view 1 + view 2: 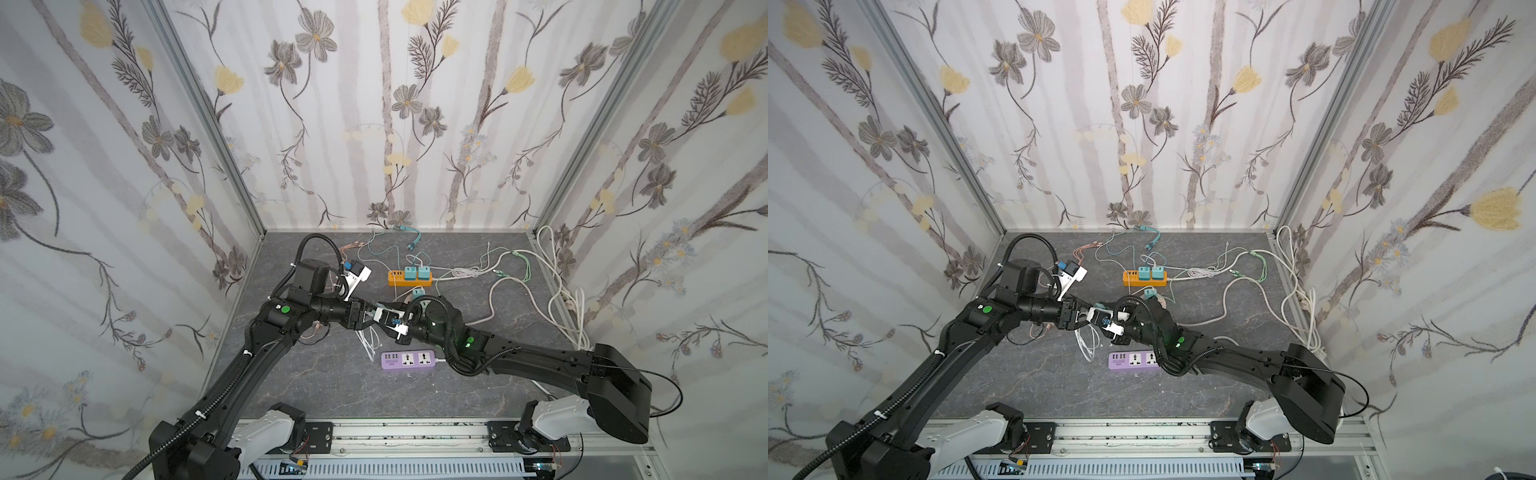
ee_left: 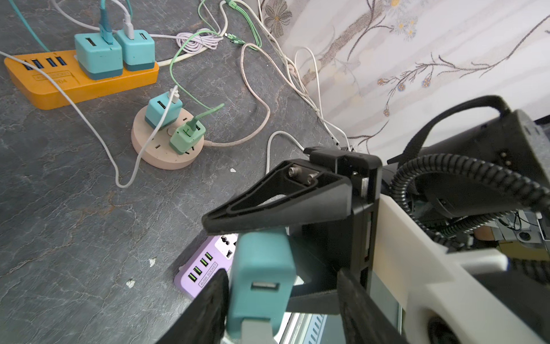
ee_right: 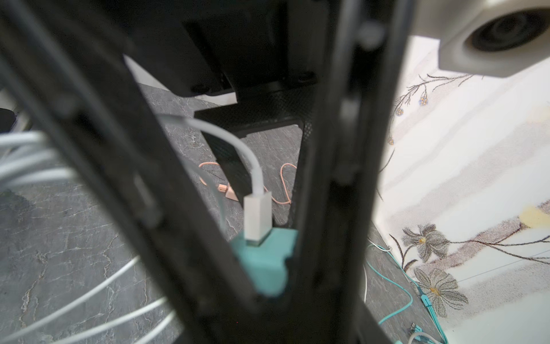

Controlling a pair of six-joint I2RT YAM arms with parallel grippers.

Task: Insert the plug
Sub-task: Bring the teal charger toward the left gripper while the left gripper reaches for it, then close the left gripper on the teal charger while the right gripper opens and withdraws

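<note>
Teal charger point(image 2: 262, 277) in right end effector point(image 3: 269, 262), purple strip point(image 1: 409, 359) nearby

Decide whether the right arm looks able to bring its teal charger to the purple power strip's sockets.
Probably yes. The right hand grips the teal charger close to the purple power strip, whose two sockets lie uncovered. The left hand, open around the charger, and the white cable plugged into it may hinder.
</note>
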